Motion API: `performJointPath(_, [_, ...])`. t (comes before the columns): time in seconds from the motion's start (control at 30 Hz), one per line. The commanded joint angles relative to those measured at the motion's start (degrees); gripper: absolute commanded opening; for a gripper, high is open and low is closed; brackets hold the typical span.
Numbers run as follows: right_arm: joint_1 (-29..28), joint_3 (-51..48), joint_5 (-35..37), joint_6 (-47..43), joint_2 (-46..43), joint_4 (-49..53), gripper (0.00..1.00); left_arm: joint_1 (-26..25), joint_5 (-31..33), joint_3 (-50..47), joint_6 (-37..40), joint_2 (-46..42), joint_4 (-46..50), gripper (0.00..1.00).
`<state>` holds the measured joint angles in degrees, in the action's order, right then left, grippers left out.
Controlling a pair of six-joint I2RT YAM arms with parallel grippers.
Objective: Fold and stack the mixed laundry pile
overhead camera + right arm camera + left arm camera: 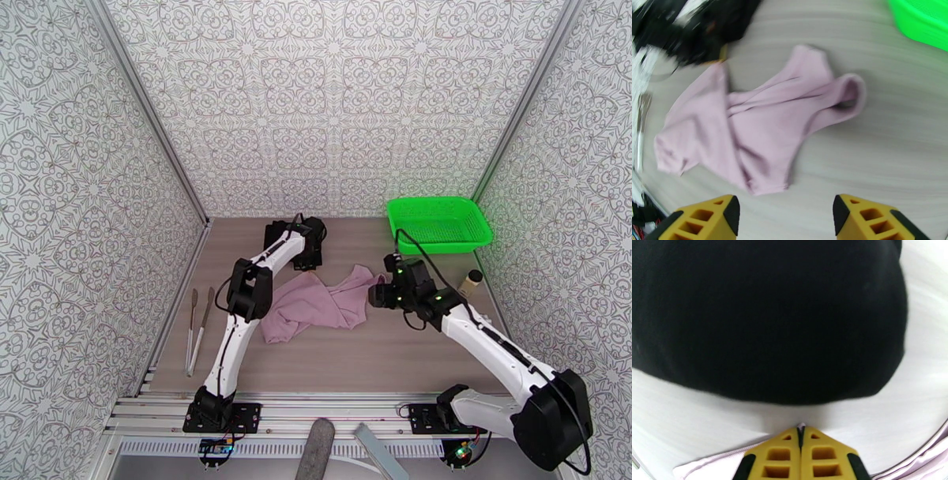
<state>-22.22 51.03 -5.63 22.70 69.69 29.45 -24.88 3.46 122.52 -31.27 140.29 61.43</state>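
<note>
Left wrist view: left tool point(801, 430) pinches pink shirt point(711, 465) edge; right tool point(784, 202) hovers wide open.

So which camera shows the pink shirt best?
The right wrist view: the whole shirt lies crumpled on the table, large and clear. The top view shows it smaller, its far corner under the left arm. The left wrist view catches thin pink edges at the bottom.

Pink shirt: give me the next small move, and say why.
Probably lift the left tool slightly, drawing the pink shirt edge up. That tool is shut with pink cloth at its tips, the shirt lies crumpled, and the black garment sits just beyond. The right tool hangs open, holding nothing.
</note>
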Motion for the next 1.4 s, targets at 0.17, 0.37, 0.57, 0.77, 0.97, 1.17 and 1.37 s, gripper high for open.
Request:
performJointPath(0.17, [9.23, 5.86, -4.33, 2.42, 14.05, -7.27, 0.59, -2.82, 4.59, -9.61, 1.82, -20.60, -0.20, 0.00])
performJointPath(0.37, [10.18, 13.05, -4.85, 4.59, 26.62, -10.03, 0.54, -4.84, 6.44, -14.51, 2.08, -31.46, 0.29, 0.00])
performJointPath(0.57, [10.18, 16.76, -4.32, 6.71, 34.20, -10.69, 0.55, -6.58, 8.02, -20.69, 1.19, -42.07, 0.23, 0.00])
performJointPath(0.77, [10.18, 17.13, -4.72, 8.06, 38.67, -11.51, 0.56, -7.56, 9.45, -24.36, 0.42, -50.13, 1.32, 0.00])
performJointPath(0.97, [10.11, 15.70, -5.99, 9.24, 39.37, -13.10, 0.59, -7.99, 9.90, -26.36, -0.38, -54.21, 1.24, 0.00])
performJointPath(1.17, [10.01, 16.03, -7.58, 10.56, 39.86, -13.81, 0.60, -9.40, 9.94, -26.60, -0.64, -55.02, 1.41, 0.00])
performJointPath(1.37, [9.52, 17.01, -7.83, 11.62, 40.35, -13.12, 0.59, -10.01, 10.42, -26.81, -0.64, -55.73, 1.87, 0.00])
